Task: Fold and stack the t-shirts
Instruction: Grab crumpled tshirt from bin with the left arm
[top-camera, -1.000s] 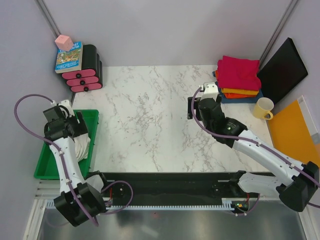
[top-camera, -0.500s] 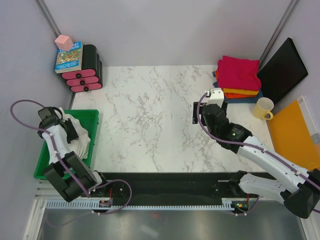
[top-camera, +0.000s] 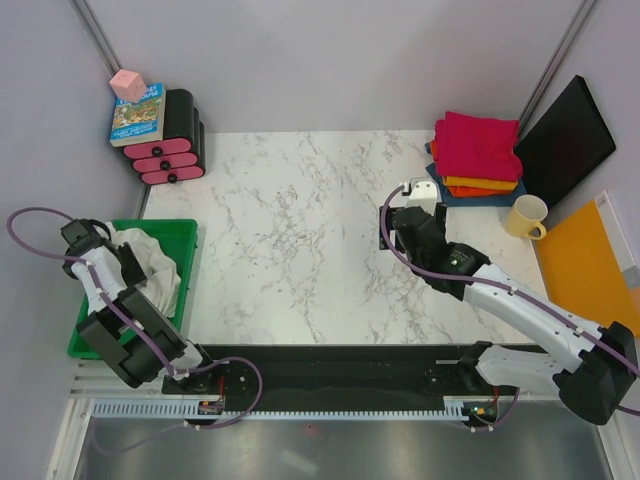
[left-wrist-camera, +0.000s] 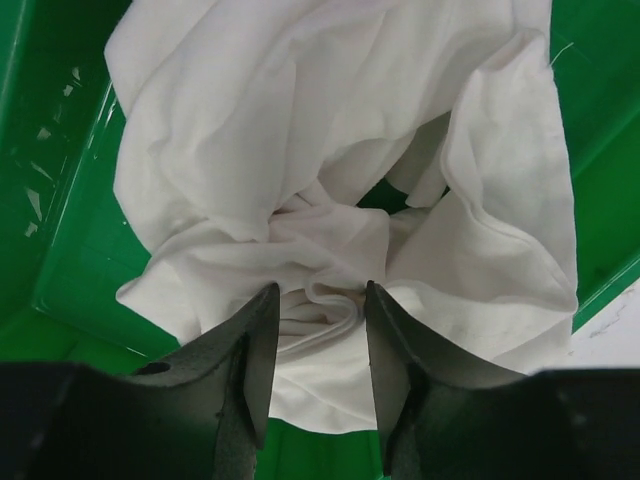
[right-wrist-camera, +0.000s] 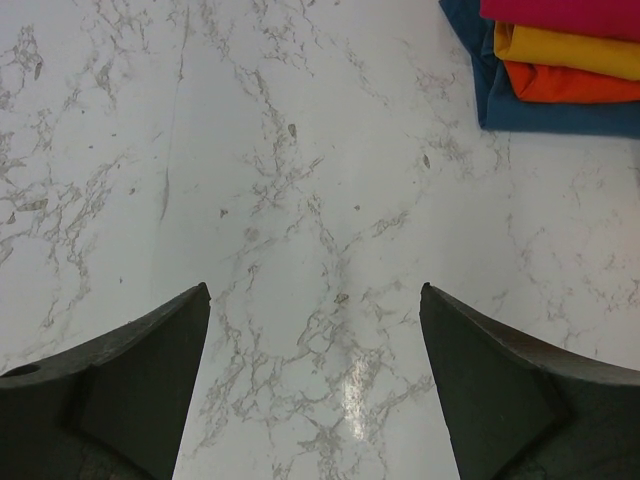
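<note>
The off-white t-shirt lies crumpled in a green bin at the table's left edge. My left gripper is closing on a bunched fold of it, and wrinkles run out from the fold. From above, the left gripper sits at the shirt's left side. Folded t-shirts are stacked at the back right: magenta on top, then orange, then dark blue. My right gripper hangs open over bare marble, just left of the stack.
A cream mug stands right of the stack, with a black panel leaning behind it. An orange-yellow board lies at the right edge. Black-and-pink drawers with a book and a pink cube sit at the back left.
My left gripper has narrowed onto the off-white shirt and the arm has swung left, coming down to the cloth in the bin. The right arm shifted slightly and stays open.
</note>
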